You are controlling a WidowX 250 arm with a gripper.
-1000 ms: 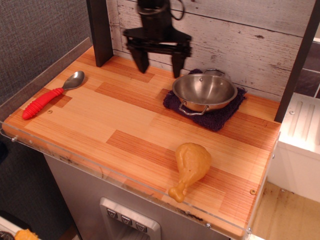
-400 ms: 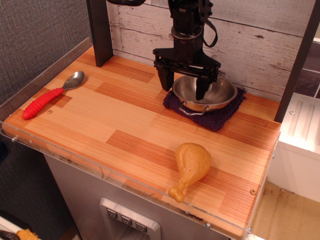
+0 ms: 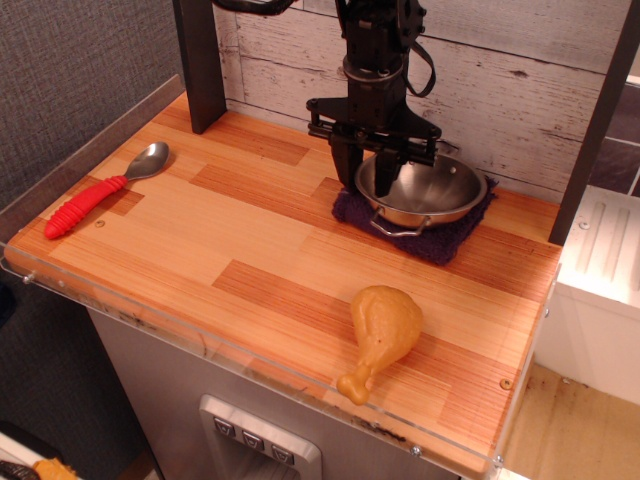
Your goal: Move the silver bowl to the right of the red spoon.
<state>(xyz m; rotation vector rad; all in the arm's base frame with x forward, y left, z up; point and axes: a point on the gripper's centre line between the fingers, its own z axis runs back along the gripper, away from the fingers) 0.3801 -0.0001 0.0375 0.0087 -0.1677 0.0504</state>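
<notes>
The silver bowl (image 3: 432,186) sits on the purple cloth (image 3: 447,241) at the back right of the wooden table (image 3: 250,250). My gripper (image 3: 366,172) reaches down from above at the bowl's left rim. Its jaws are narrowed around that rim, one finger outside the bowl and one inside. The bowl looks slightly tilted and shifted right on the cloth. The red spoon (image 3: 92,197) lies at the far left of the table, scoop pointing to the back, well apart from the bowl.
A yellow toy chicken leg (image 3: 382,330) lies near the front edge. A dark post (image 3: 200,60) stands at the back left, another (image 3: 592,130) at the right. A white plank wall (image 3: 500,60) runs behind.
My gripper came from the back left, dropped over the bowl's left rim and narrowed its jaws on it. The bowl shifted a little to the right on the cloth.
</notes>
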